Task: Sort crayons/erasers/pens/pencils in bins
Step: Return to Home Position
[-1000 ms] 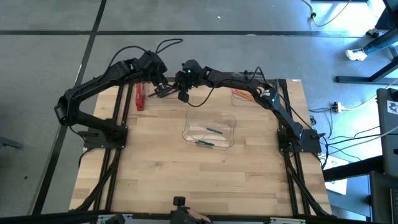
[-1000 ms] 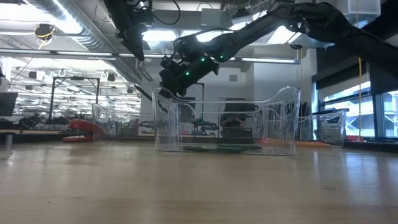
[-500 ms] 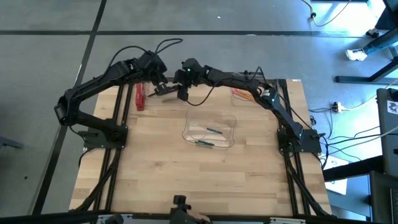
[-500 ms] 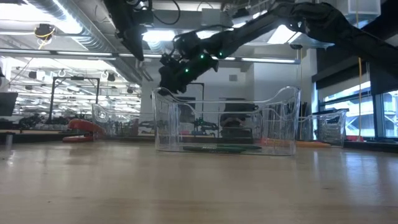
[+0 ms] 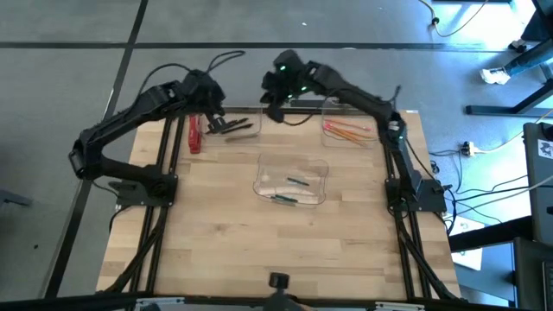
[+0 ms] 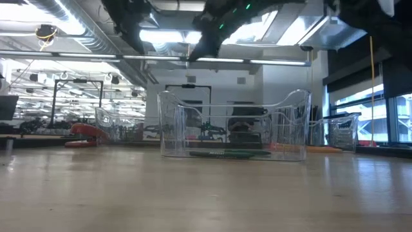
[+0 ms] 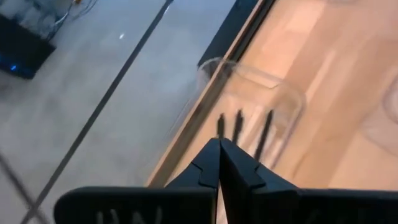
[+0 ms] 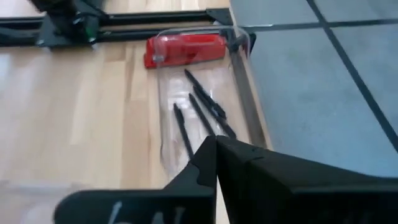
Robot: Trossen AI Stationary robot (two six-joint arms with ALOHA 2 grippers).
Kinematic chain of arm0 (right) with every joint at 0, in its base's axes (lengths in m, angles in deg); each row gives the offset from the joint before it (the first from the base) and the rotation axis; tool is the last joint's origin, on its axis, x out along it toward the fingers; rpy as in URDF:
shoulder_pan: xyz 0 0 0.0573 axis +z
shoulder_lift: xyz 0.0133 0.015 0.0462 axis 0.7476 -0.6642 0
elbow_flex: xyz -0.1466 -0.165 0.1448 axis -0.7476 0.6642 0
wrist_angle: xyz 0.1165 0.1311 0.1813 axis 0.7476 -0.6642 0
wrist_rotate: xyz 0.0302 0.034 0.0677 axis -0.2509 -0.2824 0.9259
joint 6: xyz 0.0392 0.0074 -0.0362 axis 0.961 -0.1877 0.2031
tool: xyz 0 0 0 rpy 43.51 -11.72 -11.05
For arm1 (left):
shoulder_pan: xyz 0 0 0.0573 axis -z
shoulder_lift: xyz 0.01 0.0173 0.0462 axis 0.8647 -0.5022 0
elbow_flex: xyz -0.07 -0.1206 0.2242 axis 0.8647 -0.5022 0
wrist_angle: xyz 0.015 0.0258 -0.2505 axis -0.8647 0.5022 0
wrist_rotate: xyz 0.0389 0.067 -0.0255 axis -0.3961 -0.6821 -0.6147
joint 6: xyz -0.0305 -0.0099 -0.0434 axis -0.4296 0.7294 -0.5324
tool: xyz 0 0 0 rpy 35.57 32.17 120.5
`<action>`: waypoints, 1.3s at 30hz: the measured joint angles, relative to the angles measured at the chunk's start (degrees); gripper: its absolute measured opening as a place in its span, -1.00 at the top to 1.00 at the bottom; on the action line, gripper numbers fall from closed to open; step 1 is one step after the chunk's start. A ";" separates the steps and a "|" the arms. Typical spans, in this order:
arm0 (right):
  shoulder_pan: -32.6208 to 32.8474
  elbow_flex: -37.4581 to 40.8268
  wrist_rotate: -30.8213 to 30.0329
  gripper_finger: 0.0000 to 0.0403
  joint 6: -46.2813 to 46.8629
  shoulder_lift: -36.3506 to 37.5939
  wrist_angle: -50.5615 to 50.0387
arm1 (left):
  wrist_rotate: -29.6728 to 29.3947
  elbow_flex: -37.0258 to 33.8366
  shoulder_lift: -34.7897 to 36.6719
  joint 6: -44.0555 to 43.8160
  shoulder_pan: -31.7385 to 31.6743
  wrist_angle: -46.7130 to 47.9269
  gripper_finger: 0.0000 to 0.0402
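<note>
The right arm has drawn up and back since a second ago. From above, the right gripper (image 5: pixel 275 109) hangs at the far edge of the table (image 5: pixel 216 233), and the left gripper (image 5: pixel 213 121) is over the far-left bin (image 5: pixel 253 136), where the black pens (image 5: pixel 235 127) lie. The pencils (image 5: pixel 346 131) rest in the far-right bin (image 5: pixel 327 121), the crayons (image 5: pixel 298 182) in the middle bin (image 5: pixel 259 173). At table height, the crayons lie flat on the middle bin's floor. Each wrist view shows its own jaws pressed together, empty — pens beyond, in their bin.

The dark two-finger left gripper (image 7: pixel 219 144) is stretched forward, fingers pressed together. The dark right gripper (image 8: pixel 215 140) sits high near it, fingers together too.
</note>
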 joint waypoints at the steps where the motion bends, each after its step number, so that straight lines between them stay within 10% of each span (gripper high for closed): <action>1: -0.20 -0.01 0.16 0.98 -0.54 1.52 -2.03 | 1.18 -0.51 1.44 -0.02 -0.13 -0.05 0.99; 15: 2.90 0.02 2.54 0.99 2.68 17.48 -19.81 | 13.55 -17.77 27.19 -7.91 0.74 -13.25 1.00; 39: 16.03 0.08 -24.11 0.99 23.34 41.69 -35.27 | 20.34 -48.36 58.49 -20.02 0.69 -32.43 1.00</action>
